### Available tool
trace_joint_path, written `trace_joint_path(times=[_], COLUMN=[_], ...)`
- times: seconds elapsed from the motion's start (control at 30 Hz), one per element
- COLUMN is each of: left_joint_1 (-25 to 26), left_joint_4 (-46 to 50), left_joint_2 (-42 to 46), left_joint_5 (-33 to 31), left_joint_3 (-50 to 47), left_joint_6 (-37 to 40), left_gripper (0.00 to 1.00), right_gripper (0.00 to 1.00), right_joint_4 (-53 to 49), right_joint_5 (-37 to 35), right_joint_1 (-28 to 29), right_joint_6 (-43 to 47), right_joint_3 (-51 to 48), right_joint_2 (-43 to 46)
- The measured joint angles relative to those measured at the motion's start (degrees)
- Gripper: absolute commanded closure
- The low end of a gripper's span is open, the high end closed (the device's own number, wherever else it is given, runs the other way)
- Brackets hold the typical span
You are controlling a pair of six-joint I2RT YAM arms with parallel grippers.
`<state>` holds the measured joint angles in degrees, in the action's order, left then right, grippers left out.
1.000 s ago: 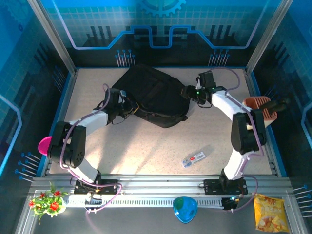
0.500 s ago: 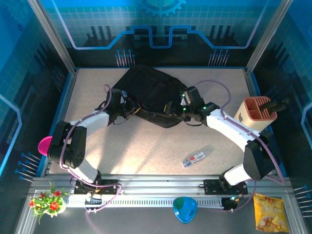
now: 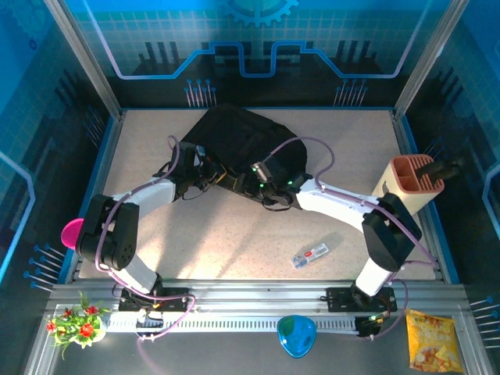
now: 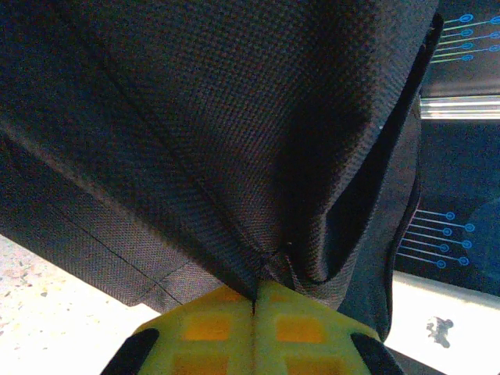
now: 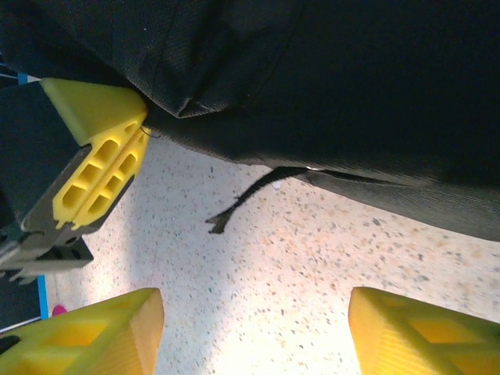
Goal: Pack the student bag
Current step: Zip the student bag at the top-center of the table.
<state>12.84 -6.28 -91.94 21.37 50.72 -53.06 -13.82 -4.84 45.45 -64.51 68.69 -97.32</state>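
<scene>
The student bag (image 3: 244, 144) is a large black fabric backpack lying at the middle back of the table. My left gripper (image 3: 209, 173) is at its front left edge, and its yellow fingers (image 4: 211, 324) are pressed together on a fold of the bag's fabric (image 4: 234, 117). My right gripper (image 3: 253, 186) hovers by the bag's front edge, just right of the left one. In the right wrist view it (image 5: 254, 344) stands open over bare table, with the bag (image 5: 351, 86) above it, a loose strap (image 5: 242, 199), and the left gripper's fingers (image 5: 98, 164) pinching the fabric.
A small white box (image 3: 310, 255) lies on the table in front of the right arm. A brown pen holder (image 3: 410, 178) stands at the right edge. A pink object (image 3: 71, 233) sits at the left edge. On the near rail are a blue bowl (image 3: 297, 334), a snack bag (image 3: 430, 340) and flowers (image 3: 76, 322).
My right arm has swung from the bag's back right side round to its front edge, close to the left gripper. The left gripper has kept its hold and has not moved.
</scene>
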Motion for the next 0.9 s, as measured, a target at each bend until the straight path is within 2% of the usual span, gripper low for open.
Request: trace_joint_path(times=[0.33,0.57,0.67,0.9], left_joint_1=[0.09,0.09,0.09,0.09], left_joint_4=[0.02,0.00,0.00,0.02], left_joint_2=[0.28,0.28,0.28,0.28], left_joint_5=[1.14,1.64,1.66,1.66], left_joint_3=[0.00,0.00,0.00,0.00], left_joint_6=[0.00,-0.04,-0.04,-0.02], left_gripper=[1.00,1.00,1.00,1.00], right_gripper=[0.37,0.52,0.56,0.74], right_joint_4=[-1.42,-5.05,-6.71,-8.28], right_joint_5=[-6.56,-8.68,-9.53,-10.84], right_joint_1=[1.75,1.75,1.75,1.73], right_joint_6=[-4.57,-6.62,-7.23,-7.43], right_joint_3=[8.41,13.44,13.70,13.73], right_joint_2=[-8.76,-13.22,-13.55,-13.55])
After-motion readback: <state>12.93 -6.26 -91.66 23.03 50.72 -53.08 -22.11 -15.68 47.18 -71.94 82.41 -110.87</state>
